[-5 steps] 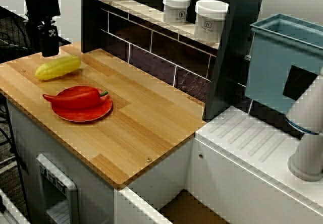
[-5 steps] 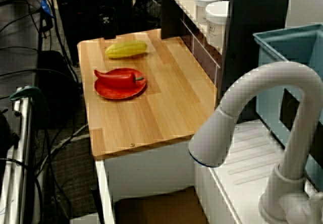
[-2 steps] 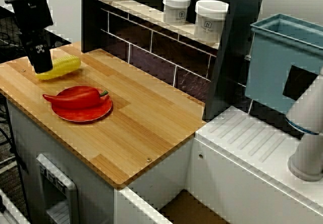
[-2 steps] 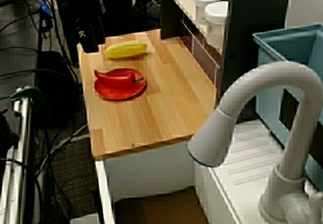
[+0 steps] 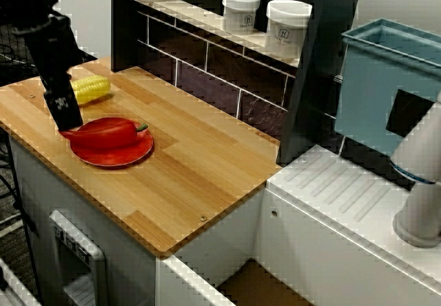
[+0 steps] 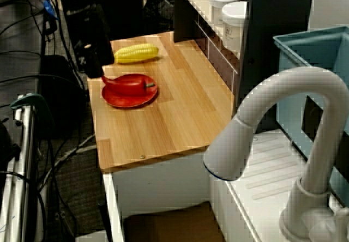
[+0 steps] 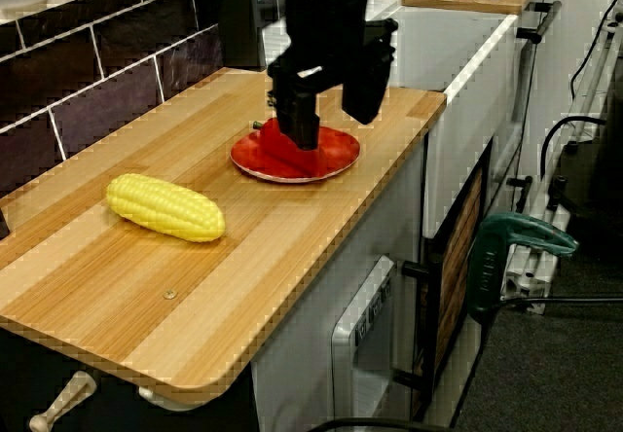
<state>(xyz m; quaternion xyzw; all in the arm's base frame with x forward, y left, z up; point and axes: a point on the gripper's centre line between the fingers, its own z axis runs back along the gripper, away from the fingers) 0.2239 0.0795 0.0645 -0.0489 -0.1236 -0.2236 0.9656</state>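
My black gripper (image 7: 331,126) hangs open at the red plate (image 7: 337,150), its two fingers spread apart in the view from the counter's end. One finger (image 7: 296,121) stands right in front of the red pepper (image 7: 274,142) and hides part of it. In the front view the gripper (image 5: 67,118) is at the pepper's (image 5: 107,132) pointed left tip, touching or nearly touching it. The pepper lies on the plate (image 5: 114,157). A yellow corn cob (image 5: 91,89) lies on the wood just behind the gripper. From the sink side the gripper (image 6: 91,68) sits left of the plate (image 6: 128,98).
The wooden counter (image 5: 186,175) ends close to the gripper's left and front. Behind it, a dark tiled wall and a shelf carry white jars (image 5: 287,27). To the right are a white drainboard (image 5: 344,189), a teal bin (image 5: 389,78) and a faucet (image 6: 283,127).
The gripper has come from behind the corn, forward and down, to the pepper's left tip at the plate. Corn, pepper and plate have not moved.
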